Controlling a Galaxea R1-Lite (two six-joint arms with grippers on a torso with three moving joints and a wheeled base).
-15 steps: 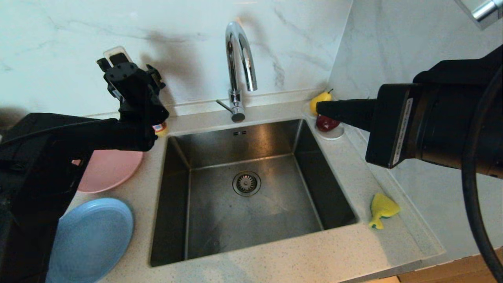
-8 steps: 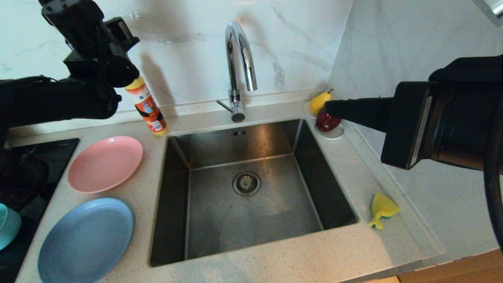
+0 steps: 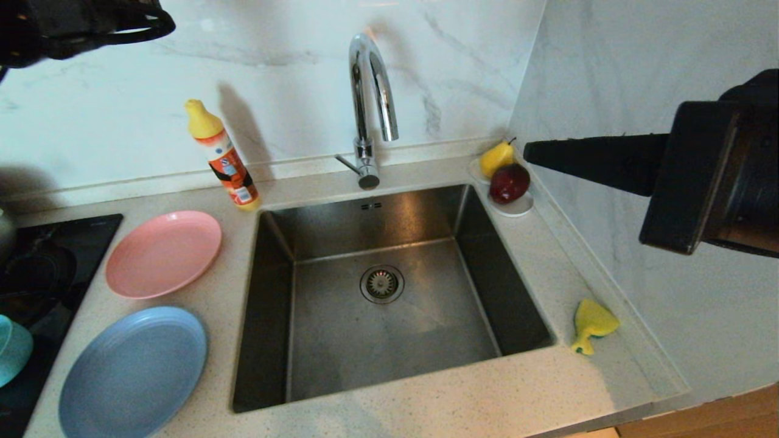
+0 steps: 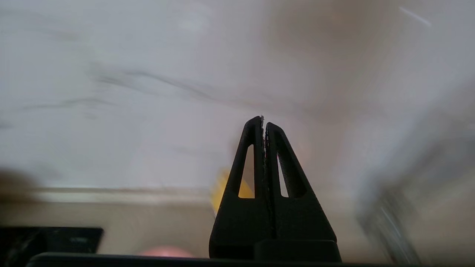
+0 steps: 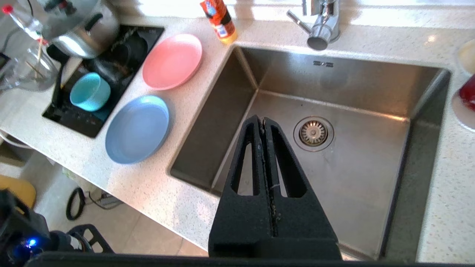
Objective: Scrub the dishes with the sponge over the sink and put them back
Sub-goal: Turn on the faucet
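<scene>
Teal bowl [image 3: 11, 358] half cut off

Brushed steel sink [image 3: 316, 340], glossy chrome tap [image 3: 368, 91]

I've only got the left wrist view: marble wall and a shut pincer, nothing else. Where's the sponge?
Observer: The sponge lies untouched on the counter, to the right of the sink, near its front corner.
Operator: And the dishes?
Observer: The pink plate and the blue plate lie on the counter to the left of the sink. The teal bowl sits on the black hob further to the left.
Operator: What about the right pincer?
Observer: The right pincer is shut and empty. It is held in the air near the right-hand wall, pointing across the sink.
</scene>
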